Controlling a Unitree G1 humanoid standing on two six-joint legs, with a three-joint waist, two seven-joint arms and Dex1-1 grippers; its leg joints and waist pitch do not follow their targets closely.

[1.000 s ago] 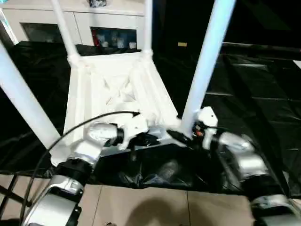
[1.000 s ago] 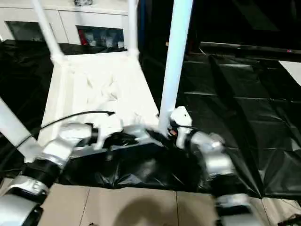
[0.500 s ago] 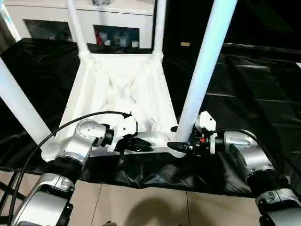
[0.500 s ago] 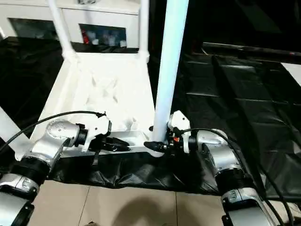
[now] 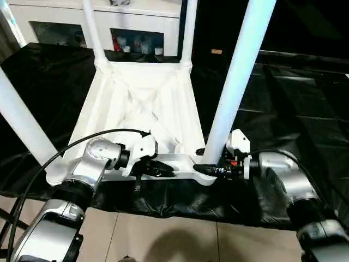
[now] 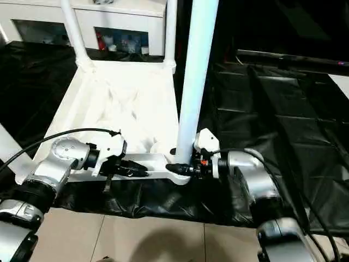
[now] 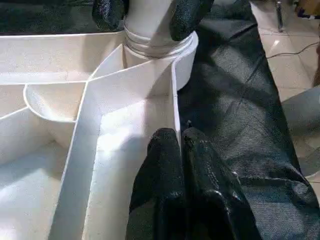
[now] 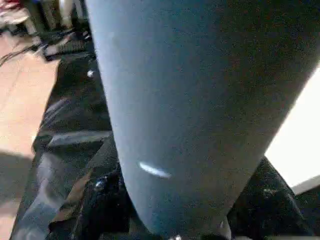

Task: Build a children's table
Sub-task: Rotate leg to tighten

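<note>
the children's table [image 5: 144,103] lies upside down on the black-draped table [image 5: 283,103], ribbed underside up, all four legs standing in the corner sockets. we judge we're at the last leg: seating the near right leg [image 5: 232,93] in its socket [image 7: 157,47], w/ the rest looking done.

our right gripper [image 5: 210,168] sits at the base of that leg; in the left wrist view its two black fingertips [image 7: 187,15] straddle the tube just above the socket, one each side, prob. clamped on it but contact isn't clear. our left gripper [image 7: 181,145] has its fingers pressed together on the thin wall of the table's near rim [image 7: 175,100], likely bracing it.

next, as we read it: the right gripper letting go of the leg while the left keeps the top from sliding off the edge.

hard to make out: whether the leg is fully home in the socket, and the leg tops, cut off by the frame. the right wrist view is mostly the leg's tube up close, so no help on the grip.
</note>
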